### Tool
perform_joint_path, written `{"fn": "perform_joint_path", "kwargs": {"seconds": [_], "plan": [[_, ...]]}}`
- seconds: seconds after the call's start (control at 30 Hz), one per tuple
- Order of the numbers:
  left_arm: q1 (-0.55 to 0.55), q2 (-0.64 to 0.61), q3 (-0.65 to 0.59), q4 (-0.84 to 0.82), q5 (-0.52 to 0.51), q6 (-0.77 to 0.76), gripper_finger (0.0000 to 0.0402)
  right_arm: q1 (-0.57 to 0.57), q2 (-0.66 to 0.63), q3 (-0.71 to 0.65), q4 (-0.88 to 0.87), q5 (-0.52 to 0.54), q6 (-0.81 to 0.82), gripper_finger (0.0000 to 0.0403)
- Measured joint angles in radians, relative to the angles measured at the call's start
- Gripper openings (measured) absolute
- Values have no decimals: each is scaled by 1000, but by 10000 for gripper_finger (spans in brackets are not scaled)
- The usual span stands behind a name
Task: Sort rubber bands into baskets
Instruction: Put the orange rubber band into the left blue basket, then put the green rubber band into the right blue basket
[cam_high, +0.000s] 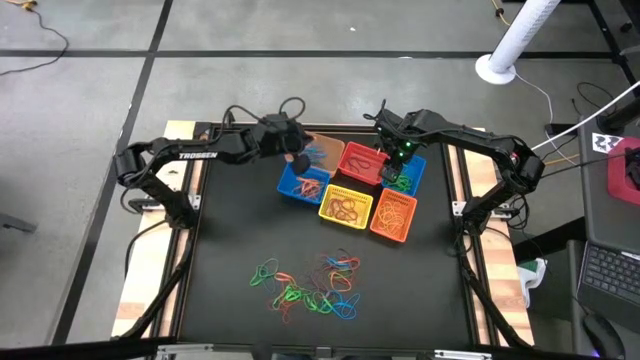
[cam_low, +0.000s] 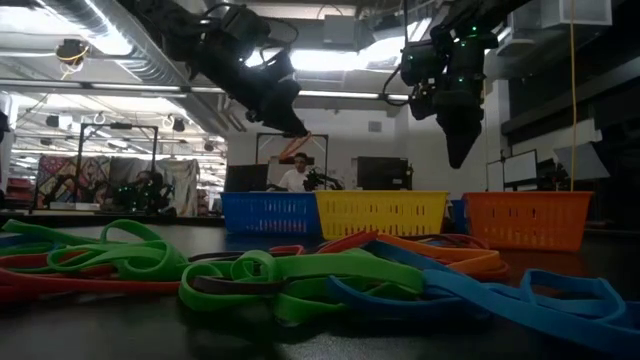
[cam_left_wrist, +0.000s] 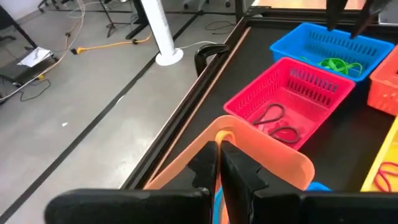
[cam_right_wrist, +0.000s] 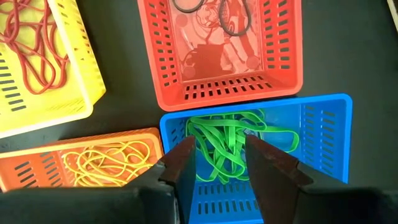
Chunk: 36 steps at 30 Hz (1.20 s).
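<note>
From above, the baskets are sitting clustered at the table's (cam_high: 230, 250) 12 o'clock side: a tan-orange basket (cam_high: 322, 152), a red basket (cam_high: 360, 163), a blue basket (cam_high: 303, 183), a second blue basket (cam_high: 408, 175), a yellow basket (cam_high: 346, 207) and an orange basket (cam_high: 394, 215). The loose rubber bands (cam_high: 312, 285) are lying in a heap toward 6 o'clock. The left gripper (cam_high: 296, 158) is hovering over the tan-orange basket; the right gripper (cam_high: 398, 165) is hanging over the second blue basket.

From table height, the bands are filling the foreground, with both grippers raised above the basket row; a thin orange band (cam_low: 312, 143) is dangling below the left gripper. A person (cam_low: 296, 172) is sitting in the room behind.

The left wrist camera is showing its fingers (cam_left_wrist: 239, 171) pressed together, pinching that band over the tan-orange basket's rim.

The right wrist camera is showing its fingers (cam_right_wrist: 180, 163) standing apart, empty, above green bands (cam_right_wrist: 227, 146) in the blue basket.
</note>
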Motion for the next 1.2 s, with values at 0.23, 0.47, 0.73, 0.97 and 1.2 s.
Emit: {"fn": "perform_joint_path", "kwargs": {"seconds": [0.23, 0.47, 0.73, 0.97, 1.2], "plan": [[-22, 0, 0, -2, 55, -14, 17, 0, 0, 0, 5, 0, 0, 138], [-83, 0, 0, -123, 94, -80, 17, 0, 0, 0, 4, 0, 0, 138], [-163, 0, 0, -287, 95, -81, 17, 0, 0, 0, 4, 0, 0, 138], [-226, 0, 0, -449, 96, -171, 33, 0, 0, 0, 4, 0, 0, 138], [-348, 0, 0, -793, 211, -376, 124, 0, 0, 0, 4, -10, 0, 138]]}}
